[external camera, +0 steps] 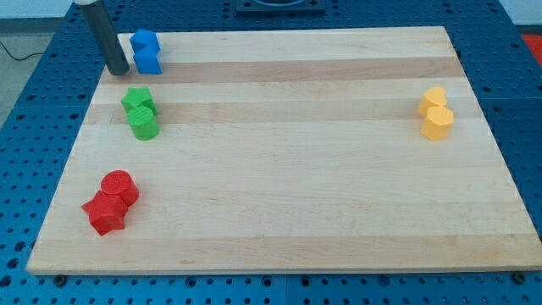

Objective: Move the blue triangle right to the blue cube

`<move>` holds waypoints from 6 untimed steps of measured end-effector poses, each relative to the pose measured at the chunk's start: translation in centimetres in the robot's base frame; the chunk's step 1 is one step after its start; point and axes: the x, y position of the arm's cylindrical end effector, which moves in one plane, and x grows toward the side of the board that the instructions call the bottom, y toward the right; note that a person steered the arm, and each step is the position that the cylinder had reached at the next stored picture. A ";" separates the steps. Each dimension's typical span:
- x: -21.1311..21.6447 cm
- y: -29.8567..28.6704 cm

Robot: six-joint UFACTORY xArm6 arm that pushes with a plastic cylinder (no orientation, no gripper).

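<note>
My tip (119, 71) rests on the tabletop (279, 169) at the view's upper left, just to the left of the two blue blocks, which I take as a stance for shoving rightward. There is no claw on this arm, only the dark rod, so nothing can be said of a claw being apart or together. Just right of my tip, the blue blocks sit touching each other: the upper one (142, 41) and the lower one (148, 59); I cannot tell for sure which is the blue triangle and which the blue cube, but they already lie side by side, so the task looks nearly done or done. Below them is a green pair (140, 112), touching, and lower still, near the view's bottom left, a red pair (111, 202), also touching. Far to the view's right, well apart from all else, stands a yellow pair (436, 113). No containers are on the tabletop; every block lies bare on the wood.
</note>
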 end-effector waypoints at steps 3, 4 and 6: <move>-3.1 5.1; -4.1 4.6; -2.5 5.3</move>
